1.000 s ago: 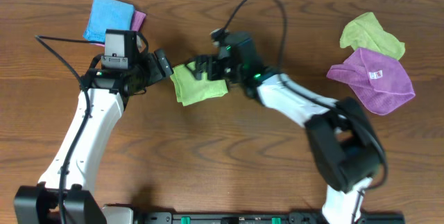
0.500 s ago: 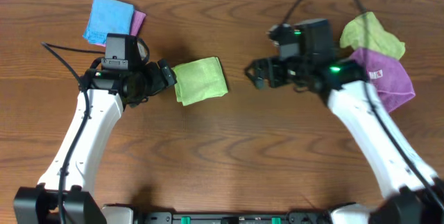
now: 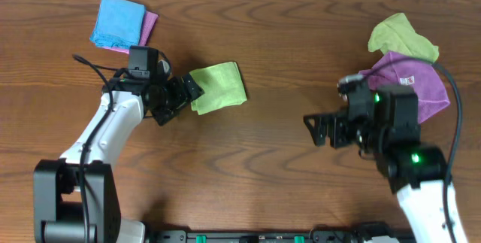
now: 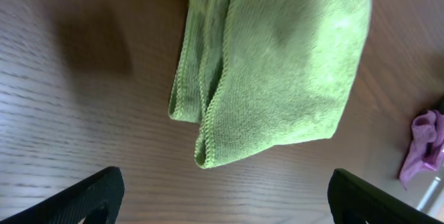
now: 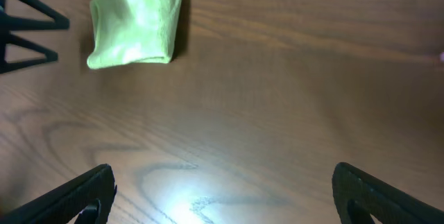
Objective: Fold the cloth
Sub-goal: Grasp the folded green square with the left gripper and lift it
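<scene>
The lime-green cloth [image 3: 218, 86] lies folded into a small rectangle on the wooden table, left of centre. In the left wrist view it [image 4: 270, 64] shows its stacked folded edges toward the camera. In the right wrist view it [image 5: 135, 25] lies far off at the upper left. My left gripper [image 3: 189, 90] is open and empty, just left of the cloth's edge and apart from it [image 4: 222, 200]. My right gripper [image 3: 314, 130] is open and empty, well to the right of the cloth over bare table [image 5: 225, 193].
A second green cloth [image 3: 402, 38] and a purple cloth with a white tag [image 3: 409, 81] lie crumpled at the right rear, behind my right arm. A folded blue cloth [image 3: 119, 21] on a pink one [image 3: 150, 22] lies at the left rear.
My right gripper has let go of the cloth and drawn back right and toward the front. My left gripper has shifted slightly, staying at the cloth's left edge. The cloth lies folded and still.
</scene>
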Controlling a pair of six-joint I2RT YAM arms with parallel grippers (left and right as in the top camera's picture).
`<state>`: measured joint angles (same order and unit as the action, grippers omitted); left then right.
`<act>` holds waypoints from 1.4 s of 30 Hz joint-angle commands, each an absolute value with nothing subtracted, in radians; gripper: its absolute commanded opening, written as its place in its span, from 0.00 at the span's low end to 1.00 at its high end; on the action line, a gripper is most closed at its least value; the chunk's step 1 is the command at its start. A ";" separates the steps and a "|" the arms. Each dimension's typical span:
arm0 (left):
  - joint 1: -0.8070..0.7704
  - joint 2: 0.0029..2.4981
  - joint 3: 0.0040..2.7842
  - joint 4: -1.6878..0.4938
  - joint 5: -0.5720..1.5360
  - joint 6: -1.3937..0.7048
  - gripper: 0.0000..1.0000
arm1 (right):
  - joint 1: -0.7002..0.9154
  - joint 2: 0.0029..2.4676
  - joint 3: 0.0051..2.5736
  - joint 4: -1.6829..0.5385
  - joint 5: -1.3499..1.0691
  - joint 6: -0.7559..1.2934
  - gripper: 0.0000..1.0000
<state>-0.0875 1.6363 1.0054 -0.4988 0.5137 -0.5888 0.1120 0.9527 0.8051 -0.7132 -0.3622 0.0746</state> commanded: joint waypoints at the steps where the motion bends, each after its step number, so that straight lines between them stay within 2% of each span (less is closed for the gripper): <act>1: -0.086 1.687 0.984 -0.476 0.575 -0.611 0.95 | 0.101 0.822 0.699 -0.715 -0.363 0.159 0.99; 10: -0.086 1.773 0.984 -0.399 0.603 -0.654 0.95 | 0.101 0.516 0.550 -0.776 -0.346 0.237 0.99; 22: -0.088 1.899 0.984 -0.272 0.604 -0.729 0.95 | 0.101 0.496 0.549 -0.816 -0.340 0.247 0.99; 24: -0.091 1.909 0.984 -0.247 0.605 -0.735 1.00 | 0.101 0.496 0.548 -0.816 -0.340 0.247 0.99; 27: -0.104 1.910 0.984 -0.192 0.599 -0.735 0.42 | 0.101 0.496 0.548 -0.816 -0.340 0.247 0.99; 29: -0.112 1.910 0.984 -0.142 0.599 -0.741 0.15 | 0.101 0.496 0.548 -0.816 -0.340 0.247 0.99; 30: -0.117 1.910 0.984 -0.118 0.599 -0.741 0.06 | 0.101 0.496 0.548 -0.816 -0.340 0.247 0.99; 36: -0.106 1.903 1.009 0.060 0.640 -0.787 0.06 | 0.101 0.496 0.548 -0.816 -0.340 0.247 0.99; 42: -0.057 1.884 1.226 0.056 0.639 -0.794 0.06 | 0.101 0.496 0.548 -0.816 -0.340 0.247 0.99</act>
